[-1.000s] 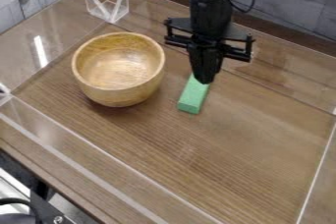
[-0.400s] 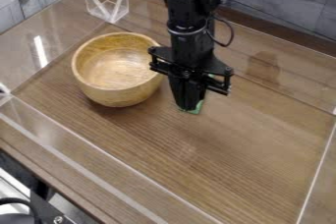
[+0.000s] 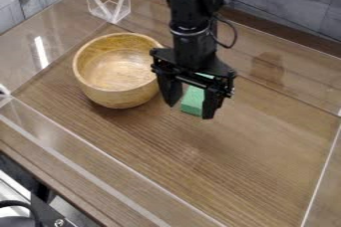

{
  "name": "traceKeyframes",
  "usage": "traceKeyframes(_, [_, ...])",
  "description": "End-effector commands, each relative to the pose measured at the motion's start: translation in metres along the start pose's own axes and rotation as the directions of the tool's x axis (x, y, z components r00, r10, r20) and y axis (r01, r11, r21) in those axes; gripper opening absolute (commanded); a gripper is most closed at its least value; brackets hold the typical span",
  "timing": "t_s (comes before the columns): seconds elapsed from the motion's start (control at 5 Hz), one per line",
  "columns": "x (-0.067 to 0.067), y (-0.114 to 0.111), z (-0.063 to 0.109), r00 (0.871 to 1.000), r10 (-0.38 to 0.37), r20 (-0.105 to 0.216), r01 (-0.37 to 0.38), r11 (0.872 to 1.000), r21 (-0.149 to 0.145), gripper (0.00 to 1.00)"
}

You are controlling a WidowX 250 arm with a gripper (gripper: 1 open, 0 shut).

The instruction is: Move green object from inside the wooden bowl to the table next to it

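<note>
The green object (image 3: 197,103), a small bright-green block, sits on the table (image 3: 200,166) just right of the wooden bowl (image 3: 107,94). The bowl is round and light tan, and its pale inside holds nothing. My gripper (image 3: 194,96) points straight down over the block. It is open, with one black finger (image 3: 170,89) on the block's left and the other on its right. The fingers stand close beside the block without pinching it. The block's upper end is partly hidden behind the gripper body.
Low clear plastic walls (image 3: 326,171) run round the table's edges. A clear plastic stand (image 3: 107,5) is at the back left, behind the bowl. The bowl's right wall is close to the finger on the block's left.
The gripper carried the green block down and toward the bowl's right side. It has now spread its fingers, and the block rests on the table.
</note>
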State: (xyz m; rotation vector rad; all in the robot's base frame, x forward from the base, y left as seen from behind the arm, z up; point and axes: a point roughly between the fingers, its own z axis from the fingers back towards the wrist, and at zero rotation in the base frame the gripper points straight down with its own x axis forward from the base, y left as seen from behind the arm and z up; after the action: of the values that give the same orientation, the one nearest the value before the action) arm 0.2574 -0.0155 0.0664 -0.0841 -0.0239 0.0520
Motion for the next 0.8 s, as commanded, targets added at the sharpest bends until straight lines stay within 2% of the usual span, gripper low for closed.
traceKeyframes(0.0, [0.016,-0.006,0.016,0.997,0.014,0.079,-0.014,1.000,0.002,1.00])
traceKeyframes(0.2, [0.022,-0.008,0.013,0.996,0.039,0.083,-0.040,0.999,0.007,1.00])
traceKeyframes(0.6, [0.027,0.000,0.023,0.996,-0.045,0.081,0.044,0.999,0.008,1.00])
